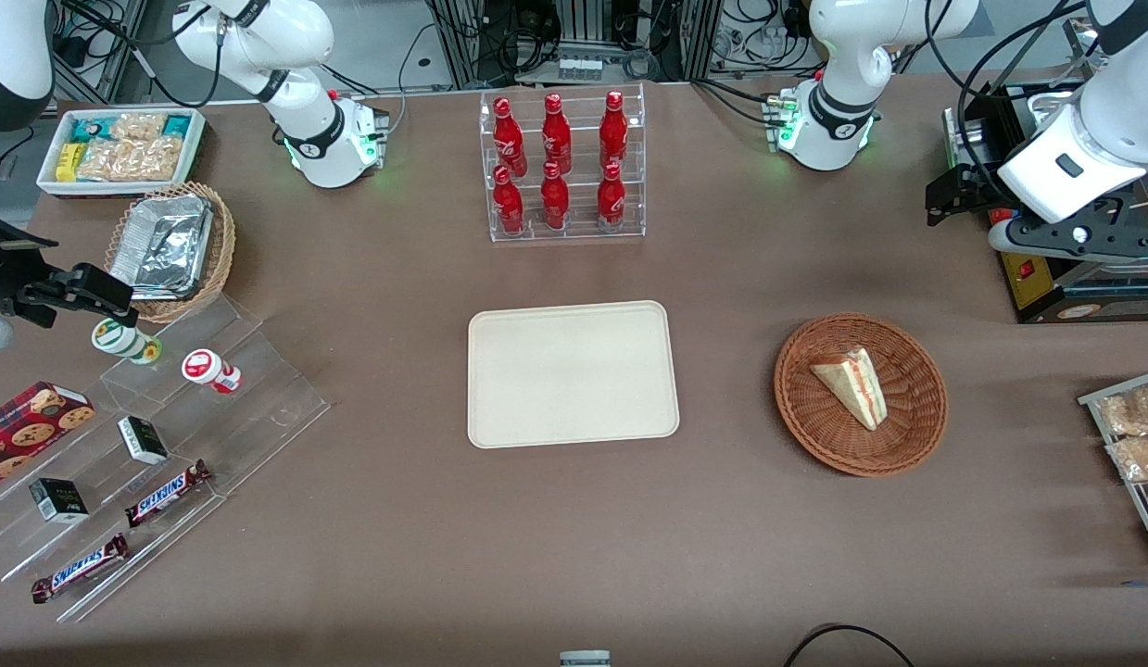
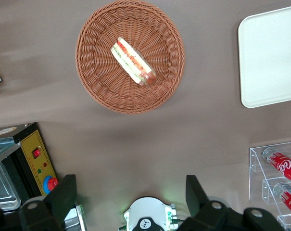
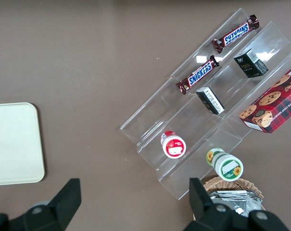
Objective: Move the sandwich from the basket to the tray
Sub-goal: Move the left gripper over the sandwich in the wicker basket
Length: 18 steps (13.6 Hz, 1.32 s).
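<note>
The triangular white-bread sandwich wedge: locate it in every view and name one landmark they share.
Front view: the triangular white-bread sandwich wedge lies in the round reddish-brown wicker basket, beside the cream rectangular plastic tray.
Left wrist view: the sandwich lies in the basket; the open gripper hovers apart from it.
Right wrist view: not in it.
Shared landmark: the tray.

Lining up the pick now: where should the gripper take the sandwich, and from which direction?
Judging by its pose, come straight down. The sandwich lies flat in the basket, a long narrow wedge, so close across its two long sides at mid-length. The open gripper is high, away from the basket.
</note>
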### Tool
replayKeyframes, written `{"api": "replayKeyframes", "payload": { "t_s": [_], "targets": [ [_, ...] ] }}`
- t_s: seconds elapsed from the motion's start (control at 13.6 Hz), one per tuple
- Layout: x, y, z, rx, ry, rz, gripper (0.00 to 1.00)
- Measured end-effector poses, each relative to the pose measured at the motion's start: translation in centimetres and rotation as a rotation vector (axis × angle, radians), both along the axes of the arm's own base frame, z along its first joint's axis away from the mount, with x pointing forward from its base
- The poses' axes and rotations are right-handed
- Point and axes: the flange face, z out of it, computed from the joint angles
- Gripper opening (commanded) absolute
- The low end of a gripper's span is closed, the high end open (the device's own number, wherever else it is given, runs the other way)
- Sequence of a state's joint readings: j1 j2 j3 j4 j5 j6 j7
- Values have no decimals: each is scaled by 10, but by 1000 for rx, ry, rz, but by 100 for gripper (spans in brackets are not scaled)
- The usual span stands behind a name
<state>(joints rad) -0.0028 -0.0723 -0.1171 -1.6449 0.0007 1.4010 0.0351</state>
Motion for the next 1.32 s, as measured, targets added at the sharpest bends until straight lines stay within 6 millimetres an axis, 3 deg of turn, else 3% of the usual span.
{"api": "replayKeyframes", "payload": {
  "t_s": [0.29, 0.51, 1.32],
  "targets": [
    [3, 0, -2, -2, -14, 1, 100],
    [9, 5, -20, -3, -19, 10, 100],
    [36, 14, -184, -16, -36, 29, 100]
  ]
}}
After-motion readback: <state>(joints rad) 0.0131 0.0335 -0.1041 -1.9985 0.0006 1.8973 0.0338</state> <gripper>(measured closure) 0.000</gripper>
